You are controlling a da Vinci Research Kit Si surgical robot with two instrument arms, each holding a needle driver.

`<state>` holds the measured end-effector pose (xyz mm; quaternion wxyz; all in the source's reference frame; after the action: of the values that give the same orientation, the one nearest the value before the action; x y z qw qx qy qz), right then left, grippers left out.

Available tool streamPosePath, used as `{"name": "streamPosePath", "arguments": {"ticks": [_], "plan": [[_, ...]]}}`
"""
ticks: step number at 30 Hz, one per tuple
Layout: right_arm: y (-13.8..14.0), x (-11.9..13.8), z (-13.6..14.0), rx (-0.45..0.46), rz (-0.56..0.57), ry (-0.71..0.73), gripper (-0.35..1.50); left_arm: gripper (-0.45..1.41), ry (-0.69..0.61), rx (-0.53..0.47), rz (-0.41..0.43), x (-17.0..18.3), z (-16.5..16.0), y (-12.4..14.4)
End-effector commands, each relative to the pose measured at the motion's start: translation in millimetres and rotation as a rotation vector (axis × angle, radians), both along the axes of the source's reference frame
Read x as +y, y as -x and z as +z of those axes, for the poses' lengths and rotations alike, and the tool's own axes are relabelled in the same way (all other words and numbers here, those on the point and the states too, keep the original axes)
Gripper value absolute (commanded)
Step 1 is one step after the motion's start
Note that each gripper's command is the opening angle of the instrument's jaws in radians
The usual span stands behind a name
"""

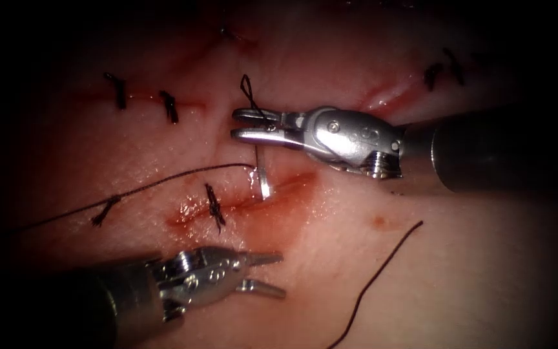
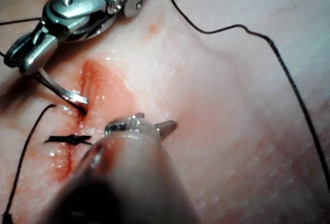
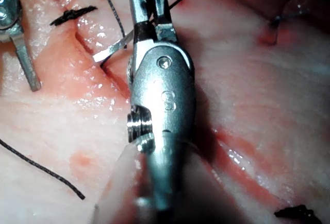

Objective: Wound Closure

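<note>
Right tool [image 1: 243,125] clamped on the needle [image 1: 263,178] near its blunt end, far of the cut [image 1: 247,203]; tip dipping into the tissue [image 1: 460,258]. Left tool [image 1: 272,273] parted, empty, near side. Thread [image 1: 163,184] trailing left.

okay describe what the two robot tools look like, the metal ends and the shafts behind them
Both are alike: the right tool has two slim, tapered, shiny silver jaws on a rounded polished metal wrist with a round pivot pin and a ribbed screw-like part, stamped with faint characters I cannot read. Behind it runs a thick, dark, matte cylindrical shaft. The left tool has the same silver jaws, jointed metal wrist and dark shaft.
</note>
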<state>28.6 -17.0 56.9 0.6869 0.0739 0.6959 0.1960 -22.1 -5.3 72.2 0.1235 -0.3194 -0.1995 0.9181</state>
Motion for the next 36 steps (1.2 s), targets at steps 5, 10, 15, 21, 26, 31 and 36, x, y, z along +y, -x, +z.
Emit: {"name": "streamPosePath", "arguments": {"ticks": [5,10,15,21,26,31,36], "plan": [[-1.5,0.3,0.5,0.021,-0.026,-0.113,-0.35,0.39,0.001,-0.003,0.005,0.0,0.7,0.4],[-1.8,0.1,0.6,0.026,-0.045,-0.232,-0.35,0.39,0.003,-0.002,0.005,0.0,0.7,0.3],[-1.8,0.0,0.6,0.019,-0.056,-0.367,-0.35,0.39,0.009,0.003,0.004,0.0,0.7,0.0],[-2.0,-0.3,0.8,-0.002,-0.084,-0.557,-0.35,0.39,0.011,0.003,0.005,-0.2,0.6,-0.3],[-2.0,-2.1,1.4,-0.028,-0.132,-0.640,-0.35,0.39,0.012,0.006,0.008,-0.4,0.4,-0.6],[-1.8,-3.3,1.1,-0.046,-0.154,-0.690,-0.35,0.39,0.010,0.008,0.005,-0.4,0.3,-0.9],[-1.0,-6.0,0.0,-0.032,-0.192,-0.738,-0.35,0.39,0.006,0.008,0.004,-0.4,0.3,-1.2]]}}
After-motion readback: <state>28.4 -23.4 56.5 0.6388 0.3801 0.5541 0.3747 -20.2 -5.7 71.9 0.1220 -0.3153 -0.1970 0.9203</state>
